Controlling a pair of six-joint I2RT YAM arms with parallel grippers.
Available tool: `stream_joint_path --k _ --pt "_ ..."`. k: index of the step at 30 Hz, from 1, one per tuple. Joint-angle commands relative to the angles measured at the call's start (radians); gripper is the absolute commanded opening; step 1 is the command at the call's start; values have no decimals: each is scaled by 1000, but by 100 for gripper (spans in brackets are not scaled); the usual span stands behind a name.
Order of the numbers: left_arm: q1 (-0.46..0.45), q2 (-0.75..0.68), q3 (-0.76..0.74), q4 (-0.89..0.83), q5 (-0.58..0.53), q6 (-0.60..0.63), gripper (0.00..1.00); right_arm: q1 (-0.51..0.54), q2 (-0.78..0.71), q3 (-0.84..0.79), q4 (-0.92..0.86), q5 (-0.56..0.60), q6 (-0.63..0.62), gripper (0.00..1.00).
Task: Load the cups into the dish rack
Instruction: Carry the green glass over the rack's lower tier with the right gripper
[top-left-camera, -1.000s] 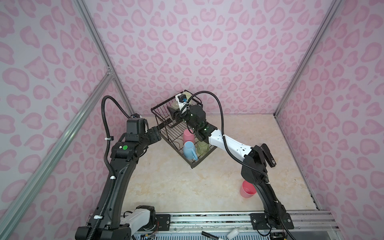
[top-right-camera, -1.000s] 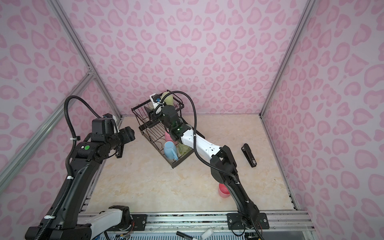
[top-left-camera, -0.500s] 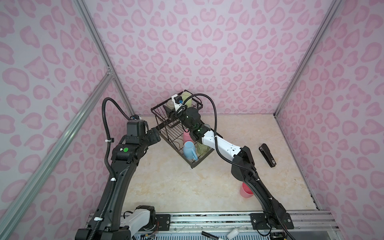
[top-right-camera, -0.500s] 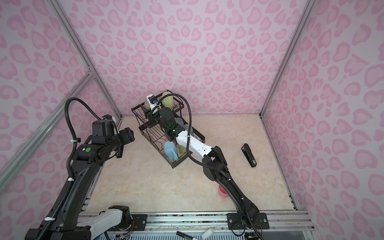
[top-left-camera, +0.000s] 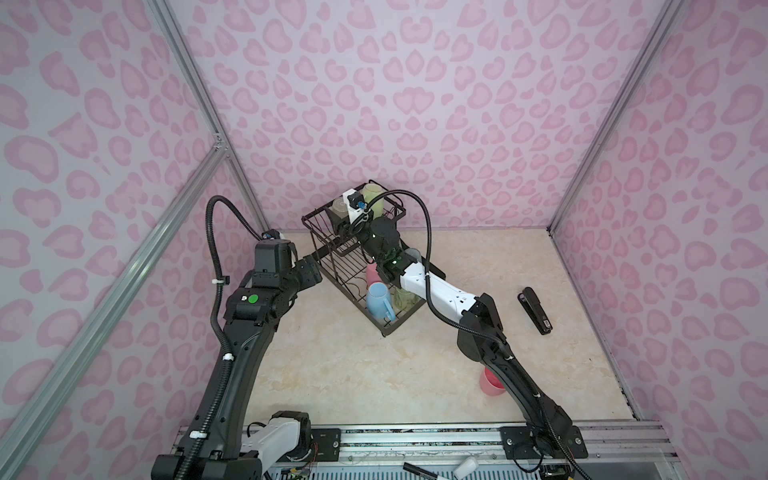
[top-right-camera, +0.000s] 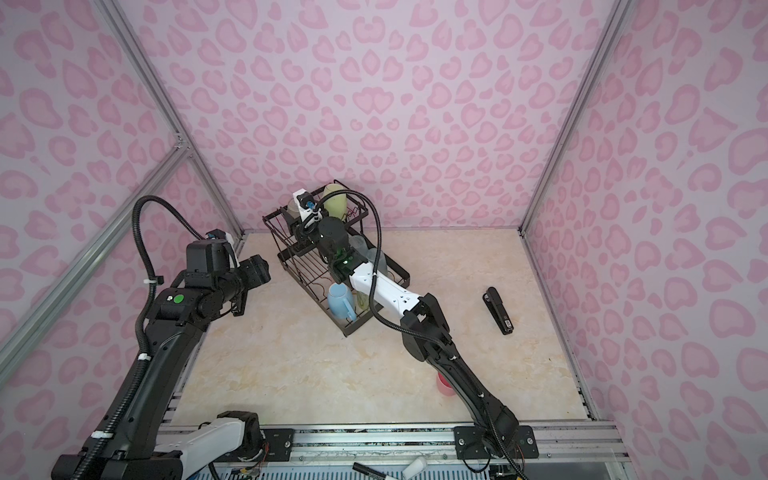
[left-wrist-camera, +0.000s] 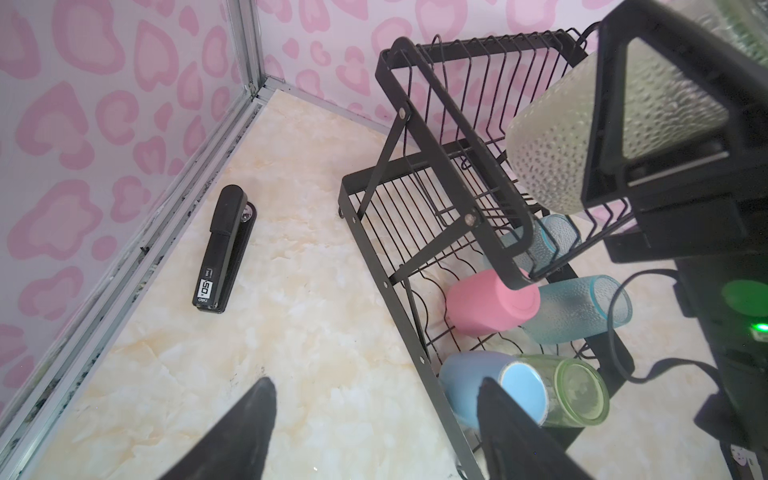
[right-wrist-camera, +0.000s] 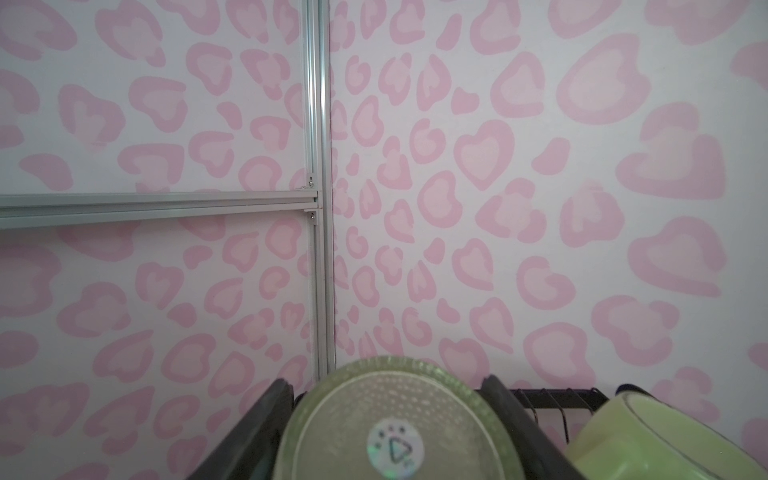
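The right claw (right-wrist-camera: 386, 384) grips a translucent green tumbler (right-wrist-camera: 374, 419) at the upper basket of the dish rack (left-wrist-camera: 440, 137). The left claw (left-wrist-camera: 376, 384) hangs wide open beside it, holding nothing.

Pale lilac wall panels printed with pink heart-shaped leopard spots (top-left-camera: 415, 104) enclose the space on three sides, joined at the back corners by slim silver aluminium frame posts (top-left-camera: 189, 75). On the left wall a matching aluminium crossbar (top-left-camera: 121, 282) slants up to the corner post. Below lies a glossy cream marble-patterned tabletop (top-left-camera: 353, 365), evenly lit and carrying only soft shadows. A grey metal mounting rail (top-left-camera: 415, 442) edges its near side.
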Motion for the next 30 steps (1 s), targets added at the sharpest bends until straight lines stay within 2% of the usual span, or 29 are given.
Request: stream_joint_path --k 1,5,13,21,25,30 --pt "2 3 -7 28 3 8 78 -2 3 8 19 5 -12 55" --pt "2 3 -15 34 6 10 78 -2 -67 -53 25 9 -23 55" --pt "8 -6 -37 47 18 15 78 -25 -420 -563 228 36 -32 55" --pt "9 -16 -64 67 71 20 78 -84 -737 -1028 225 92 -45 54" --pt "8 -15 -71 77 104 22 77 -131 -834 -1211 217 114 -20 54" --pt "8 -26 -86 97 129 24 77 -170 -866 -1372 272 161 12 53"
